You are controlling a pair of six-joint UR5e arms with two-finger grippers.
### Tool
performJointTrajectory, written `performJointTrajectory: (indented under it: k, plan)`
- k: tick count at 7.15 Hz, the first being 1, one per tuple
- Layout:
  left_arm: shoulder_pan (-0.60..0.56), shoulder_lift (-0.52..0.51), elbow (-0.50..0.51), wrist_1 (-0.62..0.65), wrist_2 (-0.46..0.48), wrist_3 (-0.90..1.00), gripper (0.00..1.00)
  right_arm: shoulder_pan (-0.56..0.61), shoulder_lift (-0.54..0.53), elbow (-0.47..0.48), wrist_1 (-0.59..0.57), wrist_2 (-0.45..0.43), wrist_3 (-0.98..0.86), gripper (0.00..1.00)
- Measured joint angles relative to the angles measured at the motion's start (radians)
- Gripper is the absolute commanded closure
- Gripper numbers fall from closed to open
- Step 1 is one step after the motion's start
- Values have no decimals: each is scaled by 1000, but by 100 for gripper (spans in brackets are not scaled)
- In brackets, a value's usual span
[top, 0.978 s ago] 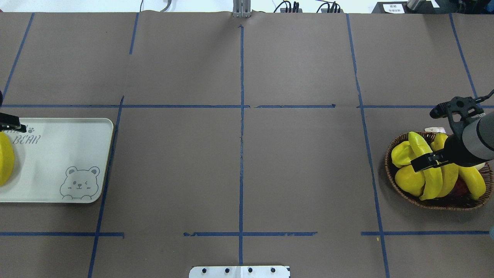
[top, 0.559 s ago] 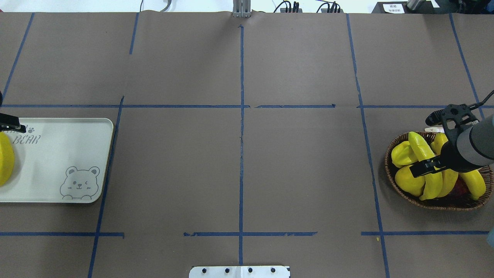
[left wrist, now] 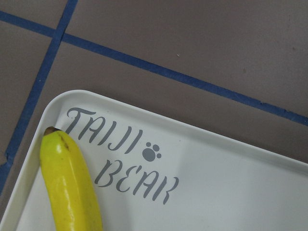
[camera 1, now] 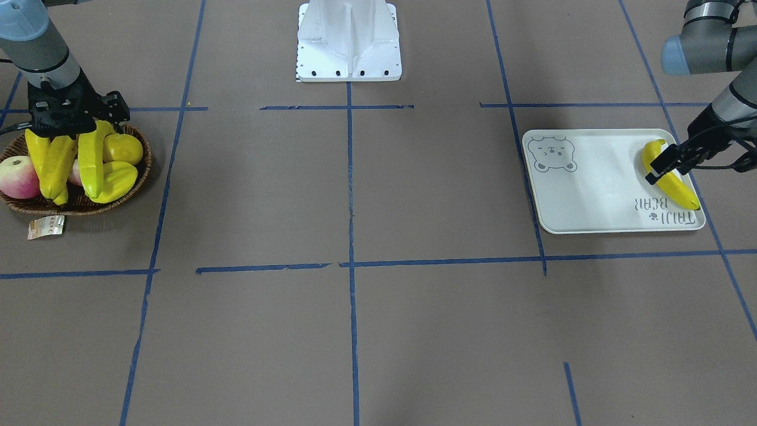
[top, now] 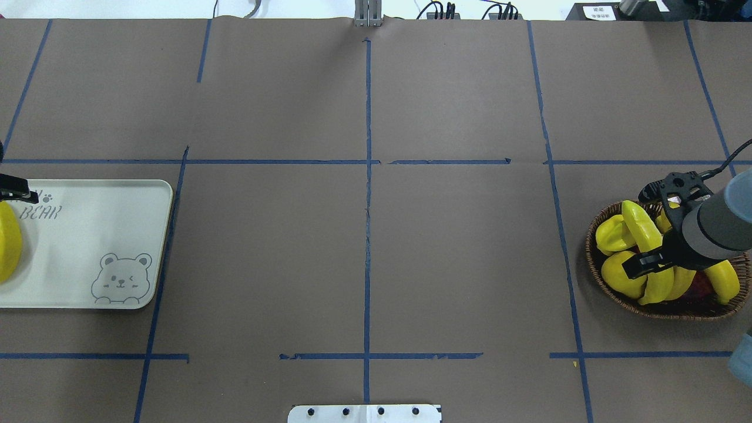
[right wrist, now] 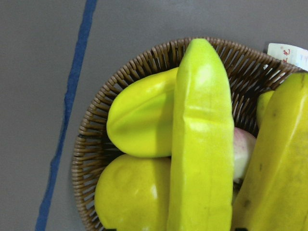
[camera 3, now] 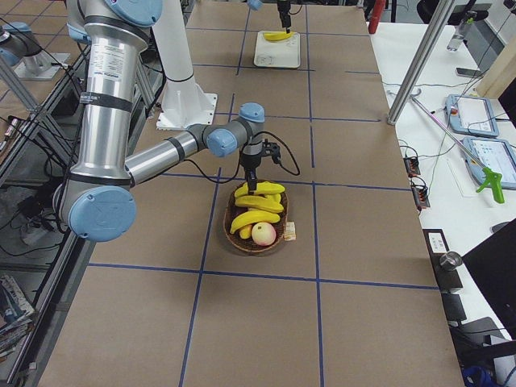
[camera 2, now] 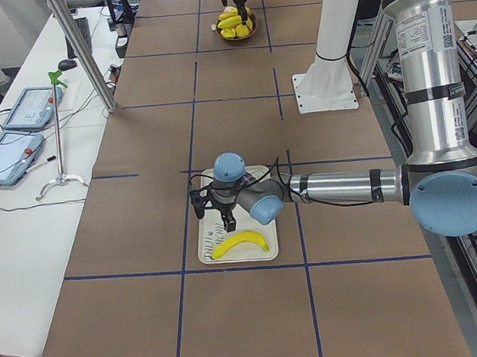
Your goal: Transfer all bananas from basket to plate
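- Right gripper (top: pixel 645 262) had slid toward the robot's side of the basket (top: pixel 670 311) since a second ago. It hung low over the piled fruit, and its fingers were still mostly spread, just starting to close.
- Nearest the robot sat the white mount plate (top: pixel 364 413) at the table's edge.
- Further out on the right, three bananas (top: pixel 639 226) lay in the basket with a starfruit (camera 1: pixel 115 177) and an apple (camera 1: pixel 18 177).
- A paper tag (camera 1: pixel 45 227) rested just beyond the basket's far rim.
- Across on the left, the fourth banana (camera 1: pixel 671 183) lay on the plate (camera 1: pixel 591 189), right beside the lettering.
- Left gripper (camera 1: pixel 657 171) hovered over that banana, unmoved, its fingers wide open.
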Motion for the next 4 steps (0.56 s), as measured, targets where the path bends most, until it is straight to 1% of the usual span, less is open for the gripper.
performJointTrajectory:
  k: [1, 3, 4]
  plan:
    - [0, 0, 2, 0, 0, 0, 0, 0, 2, -8, 0, 0, 0, 38]
    - [0, 0, 3, 0, 0, 0, 0, -1, 5, -13, -1, 0, 0, 67]
    - [0, 0, 4, 0, 0, 1, 0, -1, 5, -14, -1, 0, 0, 73]
